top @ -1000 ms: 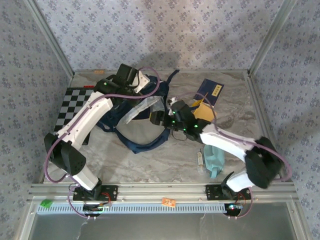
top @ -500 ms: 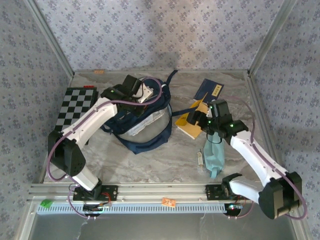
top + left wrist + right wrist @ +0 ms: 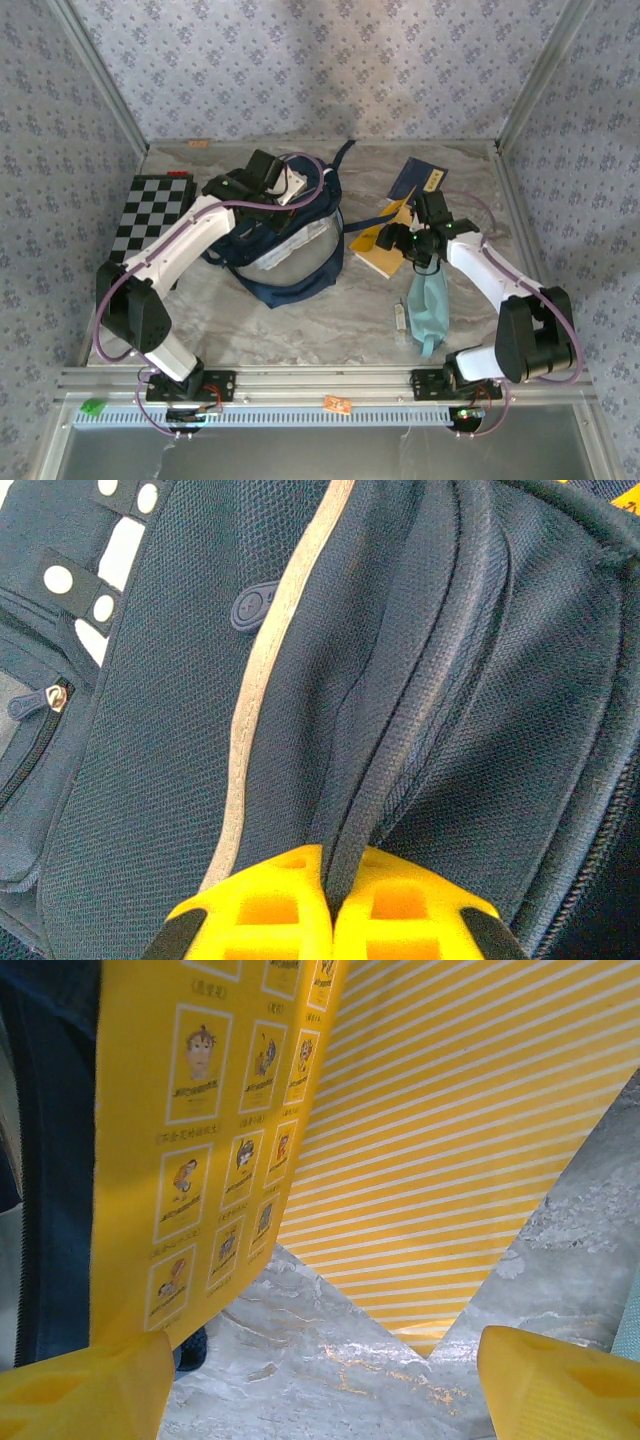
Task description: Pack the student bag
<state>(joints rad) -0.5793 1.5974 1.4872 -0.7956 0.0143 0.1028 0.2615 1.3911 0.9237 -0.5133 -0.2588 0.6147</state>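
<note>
Left wrist: our left gripper (image 3: 332,905) pinches the student bag (image 3: 420,680); right wrist: our right gripper (image 3: 322,1385) (spread wide) faces a yellow booklet (image 3: 450,1110).

Marble tabletop (image 3: 330,320). Checkerboard mat (image 3: 150,215) lies flat at the left edge. Navy book (image 3: 422,180) sits far right of centre. Yellow booklet (image 3: 378,255) lies just in front, touching it, its cartoon-panel cover lifted off the striped page (image 3: 440,1110). Teal pouch (image 3: 428,308) is nearer, with a small white tube (image 3: 399,317) just beside it.

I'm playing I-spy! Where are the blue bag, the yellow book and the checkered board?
Blue bag (image 3: 288,250): top view, its pale middle.
Yellow book (image 3: 372,260): top view, near corner.
Checkered board (image 3: 150,210): top view, middle squares.
</note>
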